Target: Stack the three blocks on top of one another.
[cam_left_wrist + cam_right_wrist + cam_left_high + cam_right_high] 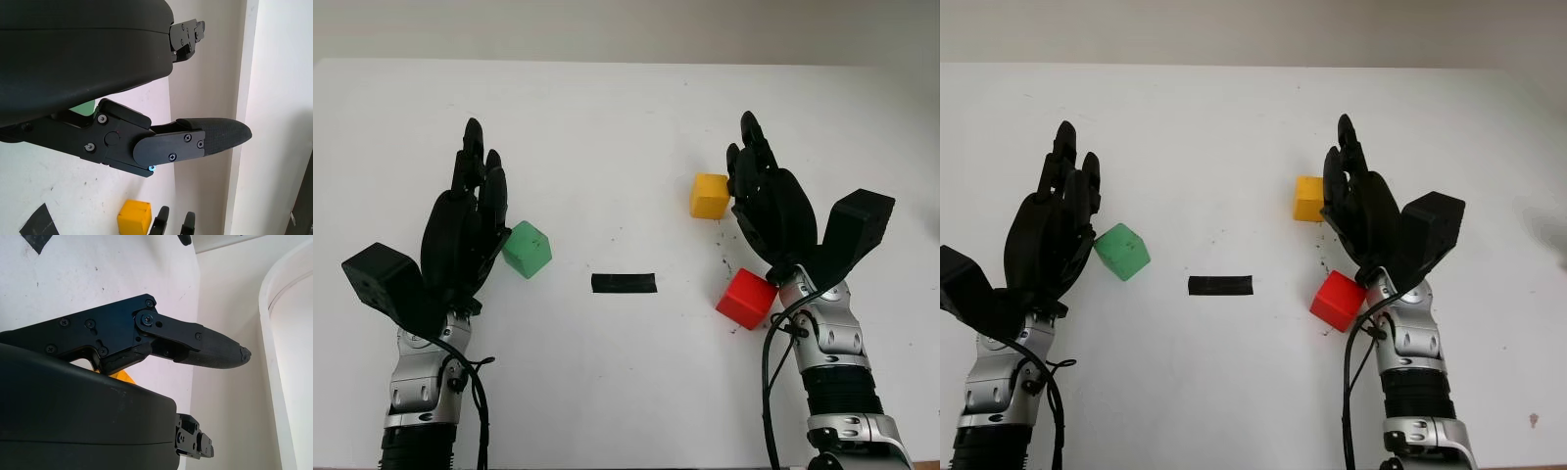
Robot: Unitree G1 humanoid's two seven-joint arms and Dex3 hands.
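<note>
Three blocks lie apart on the white table [626, 117]. The green block [527, 249] sits at the left, just right of my left hand [475, 186], which is open and holds nothing. The yellow block [710, 195] lies at the right, close beside the fingers of my right hand [751, 162], also open. The red block [746, 298] sits near the right wrist, just left of it. In the left wrist view the yellow block [133, 218] shows beyond the hand, and a sliver of the green block [82, 107] peeks from under the shell. A bit of the yellow block [122, 377] shows in the right wrist view.
A strip of black tape [624, 283] is stuck flat on the table between the two hands. A few small dark specks mark the surface near the red block. The table's far edge meets a pale wall.
</note>
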